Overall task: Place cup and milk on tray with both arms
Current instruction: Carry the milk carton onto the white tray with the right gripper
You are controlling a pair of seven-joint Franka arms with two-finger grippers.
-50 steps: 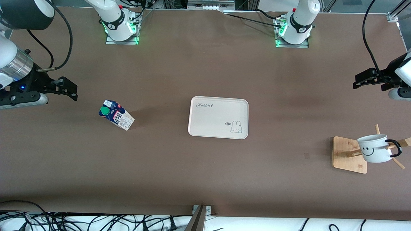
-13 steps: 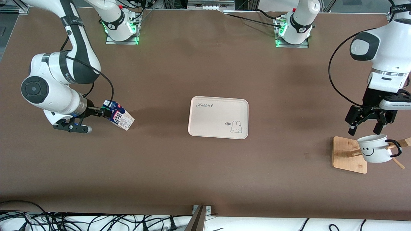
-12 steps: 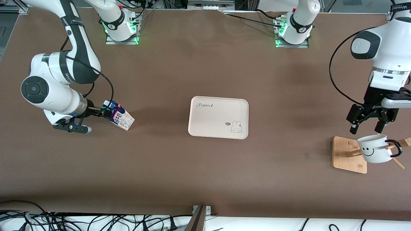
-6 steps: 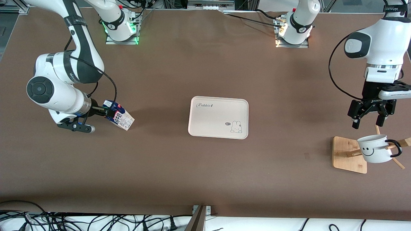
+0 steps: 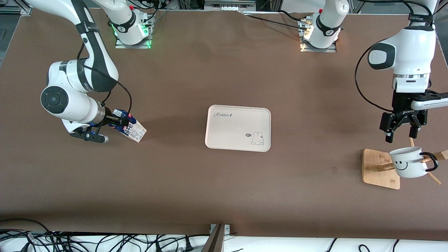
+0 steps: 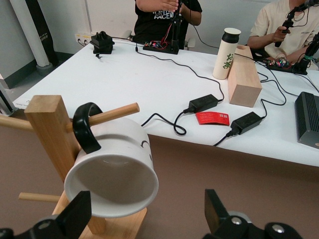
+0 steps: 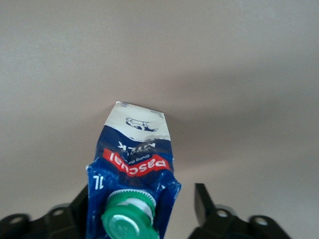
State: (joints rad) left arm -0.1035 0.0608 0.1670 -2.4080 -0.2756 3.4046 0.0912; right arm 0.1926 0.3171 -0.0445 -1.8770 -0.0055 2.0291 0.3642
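Note:
The milk (image 5: 133, 130), a blue and white carton with a green cap, stands upright on the table toward the right arm's end. My right gripper (image 5: 117, 123) is low around its capped top and still open. In the right wrist view one finger rests against the milk (image 7: 132, 159) and the other finger (image 7: 202, 204) stands off it. The cup (image 5: 407, 161), white with a smiley face, hangs by its black handle on a peg of a wooden rack. My left gripper (image 5: 400, 137) hangs open just above its rim (image 6: 112, 169). The cream tray (image 5: 227, 134) lies mid-table with nothing on it.
The rack's bamboo base (image 5: 376, 164) and upright post (image 6: 50, 129) stand under and beside the cup, with pegs sticking out. Both arm bases (image 5: 131, 29) sit along the table's edge farthest from the front camera. Cables (image 5: 105, 241) run along the nearest edge.
My right arm has shifted a little toward the tray and its jaws have narrowed around the carton's top. My left gripper has come down toward the cup and stayed open.

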